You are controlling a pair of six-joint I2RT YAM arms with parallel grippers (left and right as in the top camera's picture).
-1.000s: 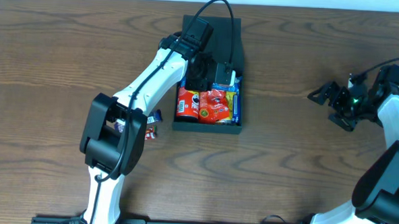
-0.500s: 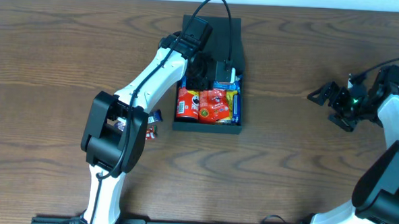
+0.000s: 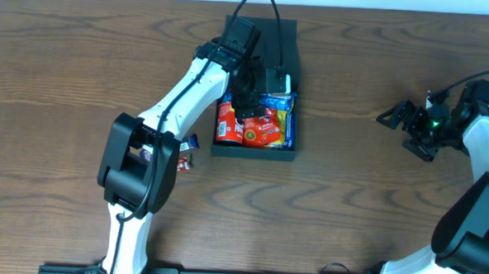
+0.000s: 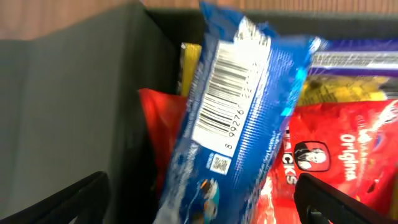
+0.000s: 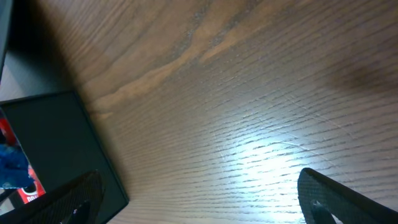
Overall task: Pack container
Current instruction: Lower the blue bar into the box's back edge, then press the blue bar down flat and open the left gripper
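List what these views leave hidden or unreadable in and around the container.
- Overhead: the left arm covers part of the container; what lies under it is hidden.
- Left wrist: the blue packet blocks whatever lies beneath; its lower end is blurred.
- Overhead: the small packets beside that arm are partly hidden and too small to identify.
- Right wrist: the left edge cuts off the container.

1. Left arm [image 3: 184, 93]: white rounded shells, black joint housings, black wrist block.
2. A black cable [image 3: 252, 0] loops off its wrist.
3. Right arm [image 3: 484, 135]: white shells, black joints, a small green light [image 3: 434, 122] near the wrist.
4. Left gripper [image 4: 199, 202] and right gripper [image 5: 199, 199]: matte black, wedge-shaped fingers [image 4: 59, 202].
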